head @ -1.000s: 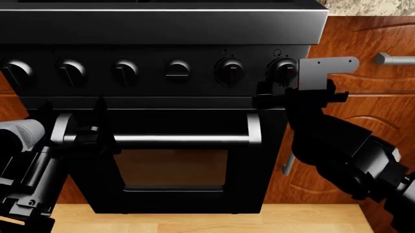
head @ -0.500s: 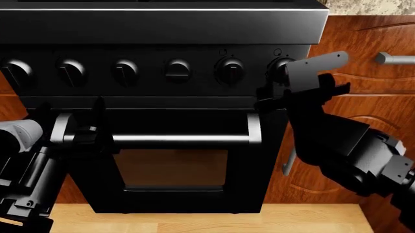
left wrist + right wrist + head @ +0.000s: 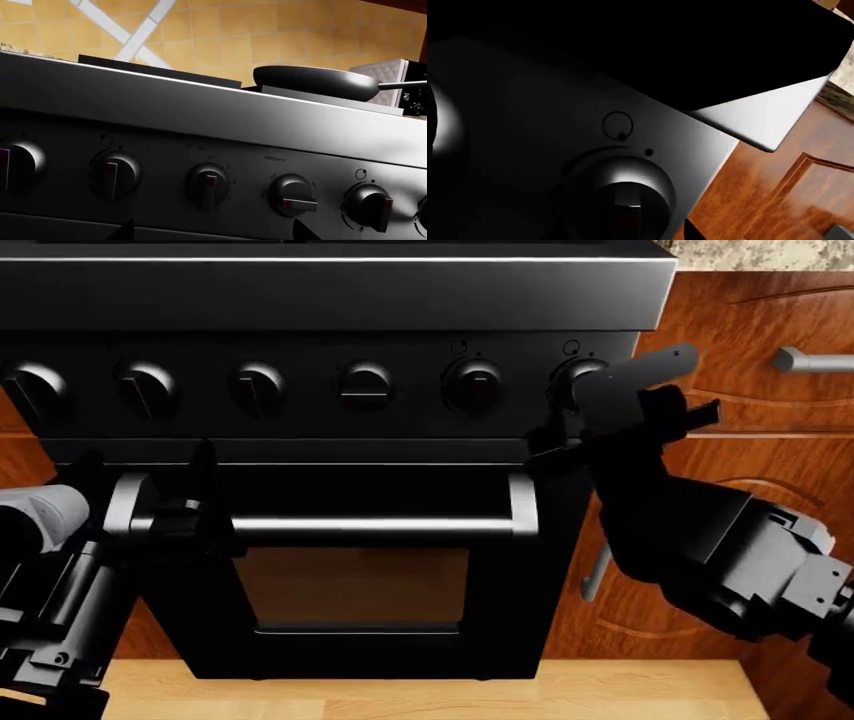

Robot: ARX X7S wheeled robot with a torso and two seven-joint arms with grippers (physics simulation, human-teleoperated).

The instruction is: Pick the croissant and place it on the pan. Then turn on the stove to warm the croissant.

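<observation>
The black stove (image 3: 334,300) fills the head view, with its row of knobs across the front panel. My right gripper (image 3: 587,405) is at the rightmost knob (image 3: 577,375). In the right wrist view that knob (image 3: 620,197) sits between the jaws, and one fingertip (image 3: 692,233) shows beside it. My left gripper (image 3: 144,480) is open and empty in front of the oven door's left side. In the left wrist view its fingertips (image 3: 125,231) stand wide apart below the knobs. The dark pan (image 3: 313,81) sits on the stove top. Its inside is hidden, and the croissant is not in view.
The silver oven bar handle (image 3: 374,530) runs across the door between my arms. Wooden cabinet doors (image 3: 747,450) with a metal handle (image 3: 811,361) stand to the right of the stove. Five more knobs (image 3: 364,383) line the panel. A light wood floor (image 3: 400,690) lies below.
My right wrist has rolled at the rightmost knob, and its grey bracket has tilted from level to slanted. The left arm has not moved.
</observation>
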